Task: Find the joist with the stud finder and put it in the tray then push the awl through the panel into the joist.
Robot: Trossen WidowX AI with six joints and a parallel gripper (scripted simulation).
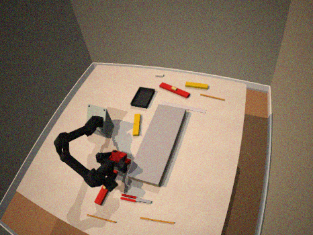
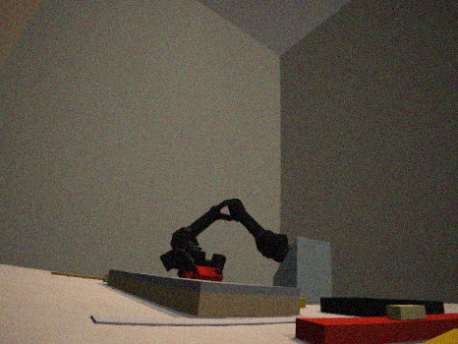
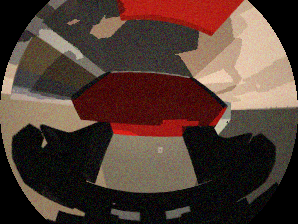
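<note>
The stud finder [image 1: 118,156] [image 2: 206,273] [image 3: 145,97] is a red block. My gripper [image 1: 115,162] [image 3: 148,121] appears shut on it, with one black finger on each side. Both are low by the left long edge of the floor panel [image 1: 161,144] [image 2: 248,304], near its front end. The fingers point roughly level, and the height above the table is hard to judge. The grey panel lies flat, with no hole that I can make out. The black tray [image 1: 142,97] [image 2: 380,307] lies behind the panel's left side and looks empty. I cannot identify the awl; joist hidden.
A red level [image 1: 101,196] lies partly under the wrist. Red-handled pliers [image 1: 136,197] and two pencils [image 1: 157,220] [image 1: 101,218] lie in front. A yellow block [image 1: 136,124] lies between panel and arm base. Another red level [image 1: 183,93] and yellow block [image 1: 197,85] lie at the back.
</note>
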